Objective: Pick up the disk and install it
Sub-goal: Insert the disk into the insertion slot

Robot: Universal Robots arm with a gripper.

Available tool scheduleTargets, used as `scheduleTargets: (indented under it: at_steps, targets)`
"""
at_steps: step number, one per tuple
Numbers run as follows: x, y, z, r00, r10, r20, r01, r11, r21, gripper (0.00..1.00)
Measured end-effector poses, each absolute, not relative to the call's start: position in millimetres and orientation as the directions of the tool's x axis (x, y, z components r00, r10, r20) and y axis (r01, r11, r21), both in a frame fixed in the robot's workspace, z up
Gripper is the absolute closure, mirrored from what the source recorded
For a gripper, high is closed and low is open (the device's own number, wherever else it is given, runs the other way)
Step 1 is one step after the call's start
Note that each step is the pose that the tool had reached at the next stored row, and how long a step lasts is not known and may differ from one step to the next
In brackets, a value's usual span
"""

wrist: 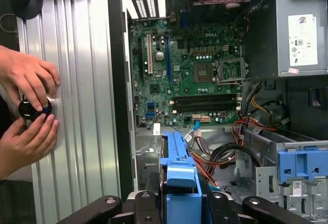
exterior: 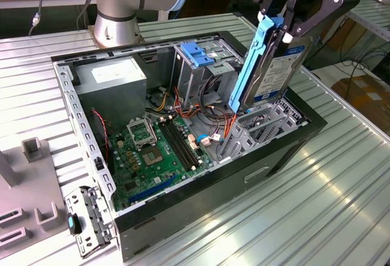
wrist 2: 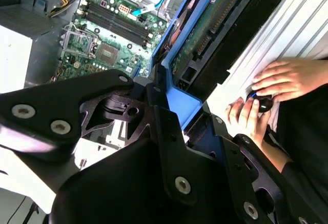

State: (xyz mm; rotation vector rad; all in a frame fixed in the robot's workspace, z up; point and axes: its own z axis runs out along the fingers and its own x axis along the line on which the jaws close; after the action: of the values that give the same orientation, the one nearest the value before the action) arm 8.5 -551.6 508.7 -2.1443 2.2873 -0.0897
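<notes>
Gripper [exterior: 291, 25] was closed on the upper end of the disk [exterior: 277, 74], fingers clamped across it. The disk hung below the gripper, long axis near vertical, top leaning toward the exterior view's right. Its blue rail [exterior: 251, 65] ran along the edge facing the exterior view's left.

The disk's lower end sat just above the grey slotted bay [exterior: 259, 129], at the exterior view's right end of the open computer case [exterior: 201, 196]. Whether it touched the bay could not be told. Judged: the bay lay almost directly under the disk, roughly in line with its long axis. The motherboard [exterior: 152, 150] lay well apart, toward the exterior view's left.

The case rested on its side on a ribbed metal table [exterior: 323, 205]. In the first wrist view, a person's hand [wrist: 28, 78] and other hand [wrist: 25, 144] held a small black knob [wrist: 32, 108] on the table beside the case.
</notes>
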Motion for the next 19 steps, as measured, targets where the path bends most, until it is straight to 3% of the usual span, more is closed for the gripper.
scheduleTargets:
  at_steps: [19]
  targets:
    - [48,-552,482,-0.046,-0.998,0.036,-0.998,0.044,-0.045,0.63]
